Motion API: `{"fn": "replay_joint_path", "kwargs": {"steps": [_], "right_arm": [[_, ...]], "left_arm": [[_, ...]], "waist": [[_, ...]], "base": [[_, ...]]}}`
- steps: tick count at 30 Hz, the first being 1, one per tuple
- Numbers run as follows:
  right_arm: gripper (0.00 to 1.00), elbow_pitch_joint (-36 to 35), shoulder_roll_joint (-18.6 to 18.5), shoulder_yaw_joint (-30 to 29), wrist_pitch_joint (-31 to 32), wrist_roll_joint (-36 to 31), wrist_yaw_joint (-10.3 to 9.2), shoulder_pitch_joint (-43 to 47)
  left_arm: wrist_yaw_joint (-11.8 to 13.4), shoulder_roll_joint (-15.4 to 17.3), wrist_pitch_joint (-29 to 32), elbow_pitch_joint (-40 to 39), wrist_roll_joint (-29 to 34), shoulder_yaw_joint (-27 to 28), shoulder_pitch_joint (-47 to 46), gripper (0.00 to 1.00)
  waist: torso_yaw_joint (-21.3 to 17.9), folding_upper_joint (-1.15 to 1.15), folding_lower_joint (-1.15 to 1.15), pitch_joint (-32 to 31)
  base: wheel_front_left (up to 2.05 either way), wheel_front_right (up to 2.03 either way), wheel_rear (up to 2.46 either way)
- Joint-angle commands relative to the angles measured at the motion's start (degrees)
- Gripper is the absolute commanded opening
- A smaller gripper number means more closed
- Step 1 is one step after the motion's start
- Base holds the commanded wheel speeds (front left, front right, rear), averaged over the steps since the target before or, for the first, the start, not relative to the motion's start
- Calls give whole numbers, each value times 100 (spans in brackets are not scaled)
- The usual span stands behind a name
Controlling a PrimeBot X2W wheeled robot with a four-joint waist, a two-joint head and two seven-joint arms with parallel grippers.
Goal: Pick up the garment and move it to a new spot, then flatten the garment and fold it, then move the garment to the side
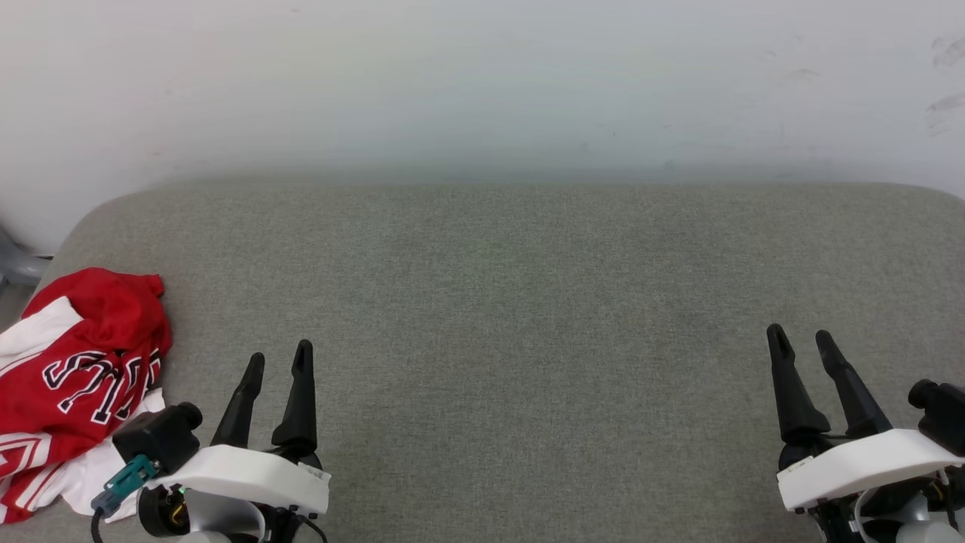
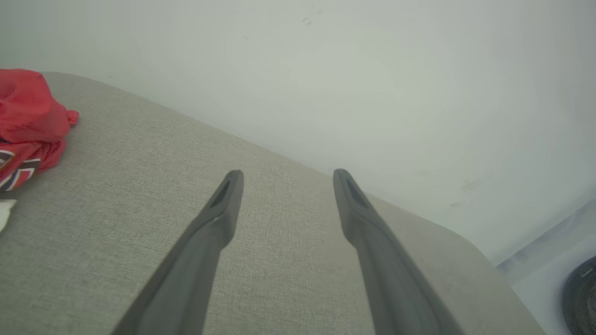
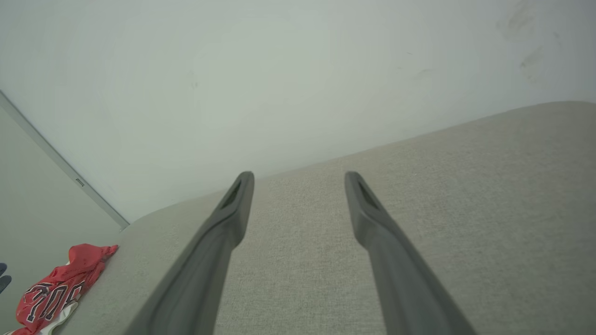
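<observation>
You've got left gripper (image 1: 280,351) & right gripper (image 1: 799,332) empty, jaws spread wide.
The garment (image 1: 75,377) sits bunched at left edge of pad (image 1: 528,302); nip just one layer & you may drag it off.

Wall (image 1: 482,75): pale and plain, rising behind from 9 to 3 o'clock in the head view and taking soft, even light.
Scuff marks (image 1: 946,75): showing dark on the wall at 2 o'clock.
Padded top (image 1: 528,302): grey woven cloth with rounded far corners, running up to the wall.
Corner strip (image 3: 56,158): slanting at 9 o'clock in the right wrist view, where two walls are meeting.
Floor (image 2: 540,298): showing pale at 4 o'clock in the left wrist view, with a dark round thing (image 2: 582,298) sitting on it.
</observation>
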Motion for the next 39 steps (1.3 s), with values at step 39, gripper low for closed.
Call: {"fn": "replay_joint_path", "kwargs": {"steps": [39], "right_arm": [[100, -386, 36, -347, -93, -2398, -1, 215]], "left_arm": [[491, 562, -571, 89, 2349, -555, -57, 100]], "waist": [[74, 0, 0, 36]], "base": [[0, 0, 0]]}}
